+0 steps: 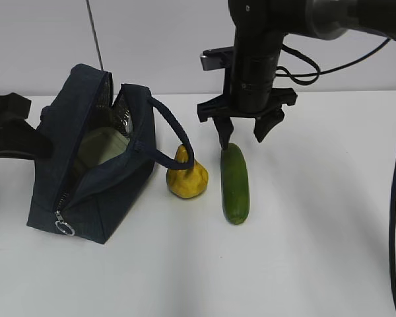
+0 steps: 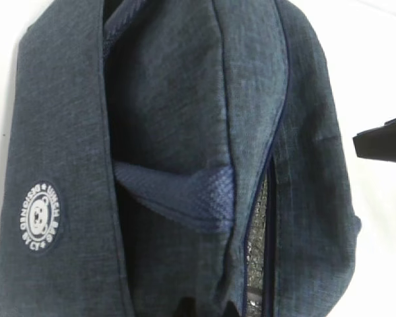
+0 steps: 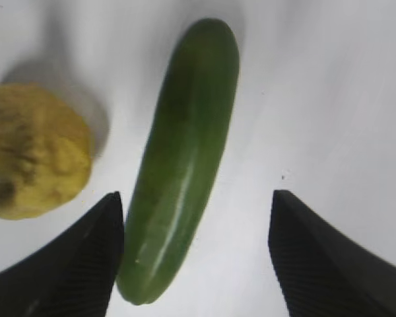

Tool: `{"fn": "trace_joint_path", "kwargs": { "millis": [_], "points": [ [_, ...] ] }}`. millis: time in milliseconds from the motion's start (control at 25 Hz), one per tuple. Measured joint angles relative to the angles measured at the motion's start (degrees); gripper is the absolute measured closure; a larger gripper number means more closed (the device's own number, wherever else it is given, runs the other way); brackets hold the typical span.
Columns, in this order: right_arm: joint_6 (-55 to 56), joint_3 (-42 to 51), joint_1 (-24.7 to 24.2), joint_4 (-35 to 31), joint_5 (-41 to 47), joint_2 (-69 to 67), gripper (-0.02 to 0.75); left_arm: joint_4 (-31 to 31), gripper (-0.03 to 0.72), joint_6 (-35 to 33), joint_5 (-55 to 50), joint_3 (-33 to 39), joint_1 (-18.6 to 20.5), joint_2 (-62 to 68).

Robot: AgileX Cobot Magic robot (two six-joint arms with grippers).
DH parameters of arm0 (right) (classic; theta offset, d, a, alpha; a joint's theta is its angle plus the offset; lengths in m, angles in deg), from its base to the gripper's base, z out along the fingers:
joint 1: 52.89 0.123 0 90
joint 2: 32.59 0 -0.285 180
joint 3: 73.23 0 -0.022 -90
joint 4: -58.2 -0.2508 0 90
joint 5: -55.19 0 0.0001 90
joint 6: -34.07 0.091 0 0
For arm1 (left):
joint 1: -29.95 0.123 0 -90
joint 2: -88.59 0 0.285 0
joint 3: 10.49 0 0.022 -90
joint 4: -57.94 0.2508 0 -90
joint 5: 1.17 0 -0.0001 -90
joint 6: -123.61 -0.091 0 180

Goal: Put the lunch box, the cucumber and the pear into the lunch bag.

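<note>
Navy lunch bag (image 1: 99, 198) (white logo); green cucumber (image 1: 235, 183); yellow pear (image 1: 187, 177)

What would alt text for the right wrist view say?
A smooth dark green cucumber lies on a white table between the open black fingers of the robot's hand. A lumpy yellow pear sits left.

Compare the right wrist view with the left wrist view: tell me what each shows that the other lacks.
Only the right wrist view shows the cucumber lying on the white table between the right gripper's open fingers, with the pear beside it. Only the left wrist view shows the lunch bag, its zipper open, its loop handle and a round logo patch. Both share only the white table.
</note>
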Motion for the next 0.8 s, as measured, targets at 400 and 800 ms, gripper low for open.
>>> {"fn": "trace_joint_path", "kwargs": {
  "millis": [400, 800],
  "points": [
    [0.5, 1.3, -1.1, -4.2, -0.6, -5.0, 0.209, 0.0, 0.685, 0.0, -0.1, 0.0, 0.0, 0.0],
    [0.6, 1.4, -1.1, -5.9, -1.1, -8.4, 0.209, 0.0, 0.685, 0.0, -0.2, 0.0, 0.0, 0.0]
  ]
}}
